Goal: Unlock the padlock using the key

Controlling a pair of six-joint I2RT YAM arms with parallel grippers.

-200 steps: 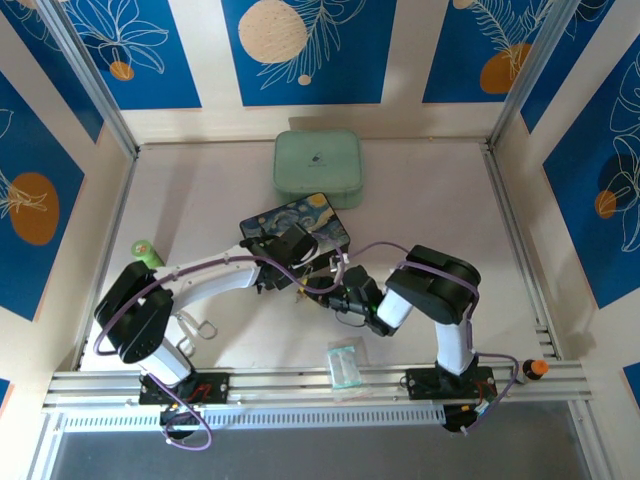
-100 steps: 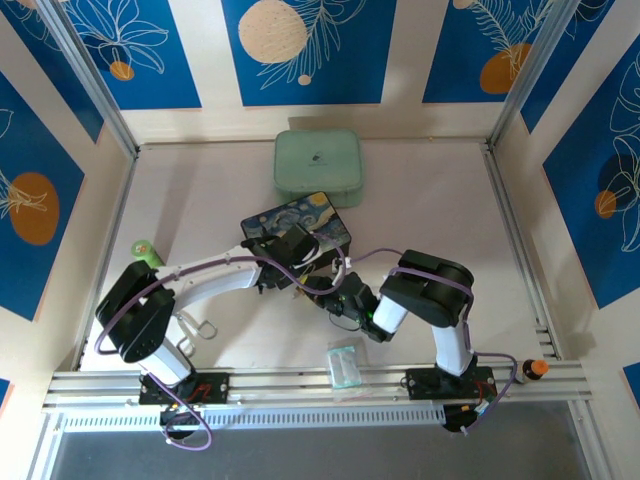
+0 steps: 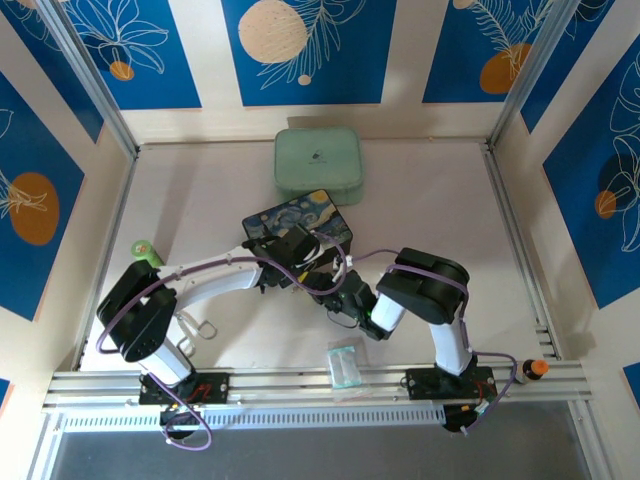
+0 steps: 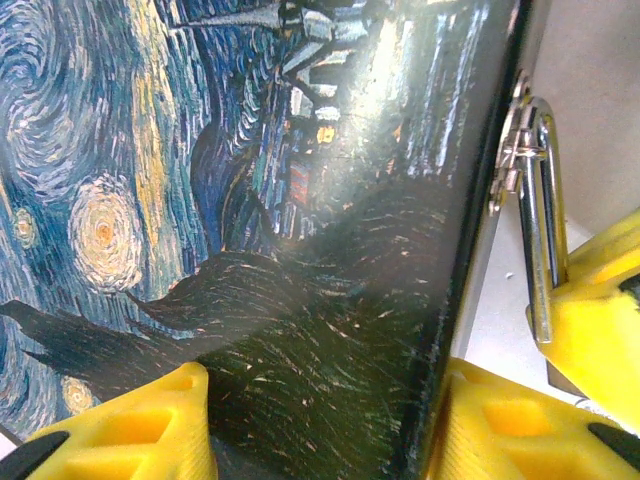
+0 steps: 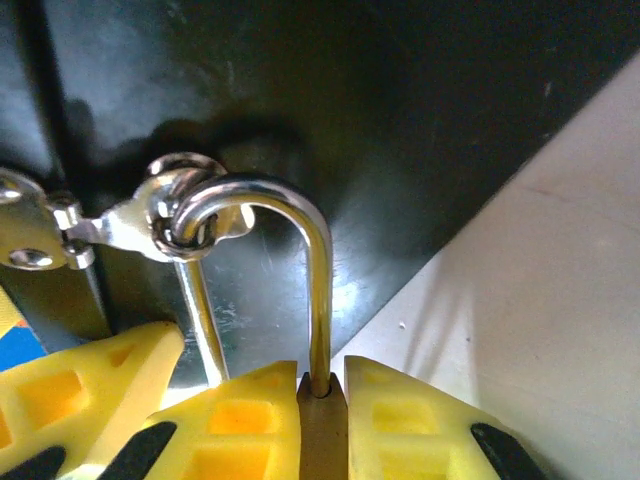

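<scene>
Right wrist cam, up close: the right gripper (image 5: 322, 440) is pinched tight on the tiny brass-bodied padlock with the thin silver shackle (image 5: 320, 320). The padlock hangs off the small silver hasp ring (image 5: 185, 215) on the dark box with the starry-night painting (image 5: 400, 120).

Left wrist cam has the left gripper (image 4: 315, 430) roughly half open, yellow pads against either side of that box, bracing it. As far as I can tell neither hand carries the little silver key, so one has to let go to fetch it, and that's when stuff could shift.

My other worry is that any tug or twist from the right arm goes straight into that thin hasp. It could bend, or the box could drag out of the left pads. The brass looks slick too, so it might squirt out of the pinch.

Further out on the white table (image 3: 200, 200), the clear packet (image 3: 345, 362) sits well apart, no trouble there, but the mint-green case is right behind the painted box, almost touching it.
</scene>
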